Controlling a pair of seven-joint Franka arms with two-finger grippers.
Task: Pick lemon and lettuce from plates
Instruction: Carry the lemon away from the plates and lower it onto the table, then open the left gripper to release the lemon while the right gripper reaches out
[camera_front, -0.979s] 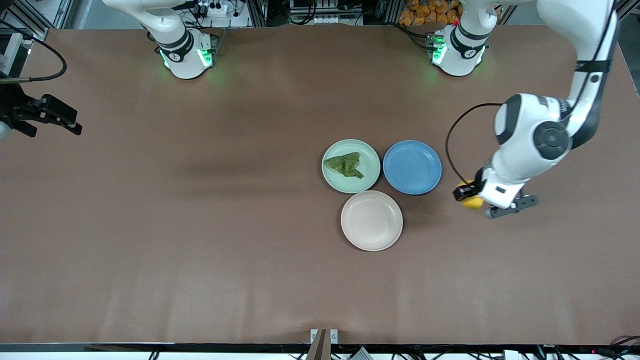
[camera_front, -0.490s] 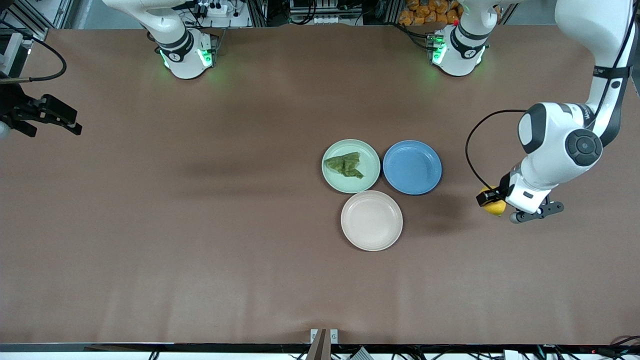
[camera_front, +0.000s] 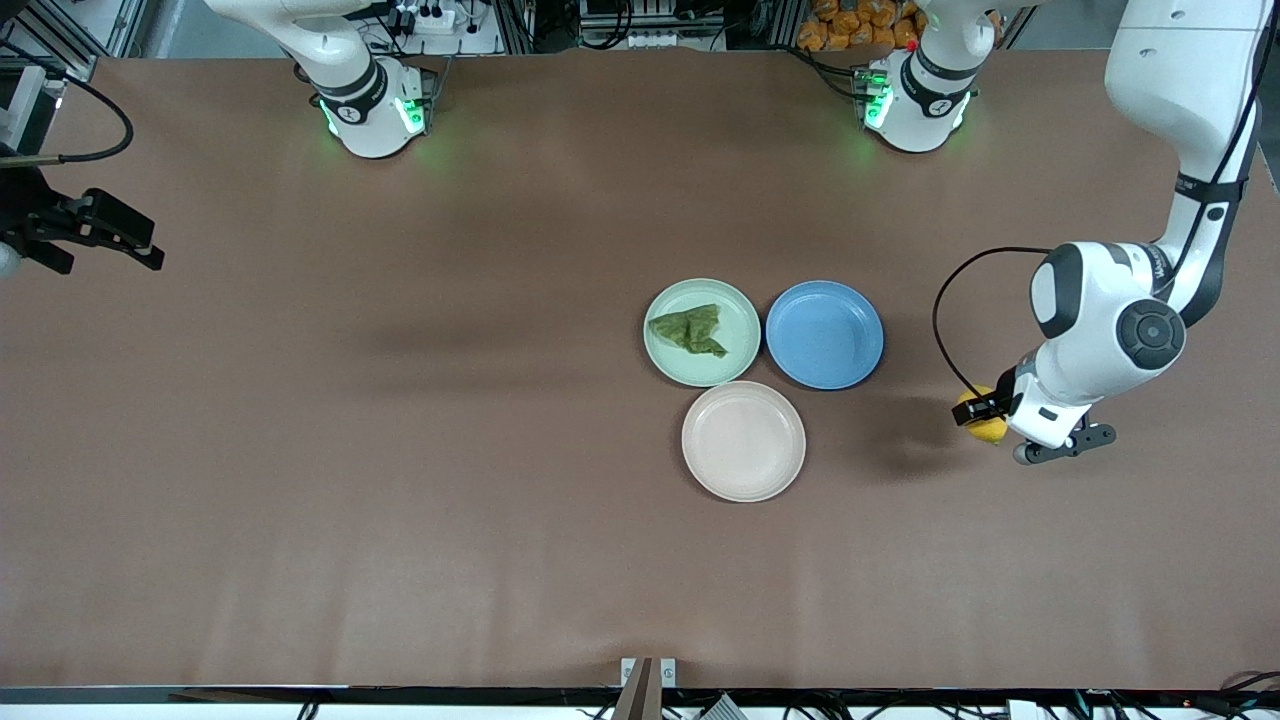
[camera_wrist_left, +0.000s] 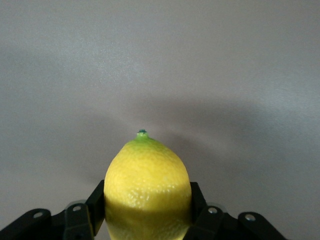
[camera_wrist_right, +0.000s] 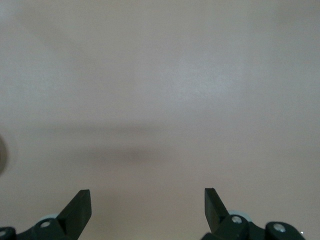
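My left gripper (camera_front: 982, 418) is shut on the bright yellow lemon (camera_front: 982, 428), over bare table toward the left arm's end, past the blue plate. In the left wrist view the lemon (camera_wrist_left: 147, 187) fills the space between the black fingers (camera_wrist_left: 95, 200). The dark green lettuce (camera_front: 690, 331) lies on the mint green plate (camera_front: 735, 300). The beige-cream plate (camera_front: 743, 441) is empty, nearer the front camera. My right gripper (camera_front: 95, 235) waits at the right arm's end of the table; the right wrist view shows it open (camera_wrist_right: 147, 205) over bare table.
A blue plate (camera_front: 824, 334) lies beside the mint plate, toward the left arm's end; the three plates touch in a cluster. The brown table (camera_front: 400, 450) runs wide around them. The arm bases stand along the table's back edge.
My left gripper has carried the lemon away from the plates toward the left arm's end of the table, then slightly nearer the front camera. The right arm has not moved.
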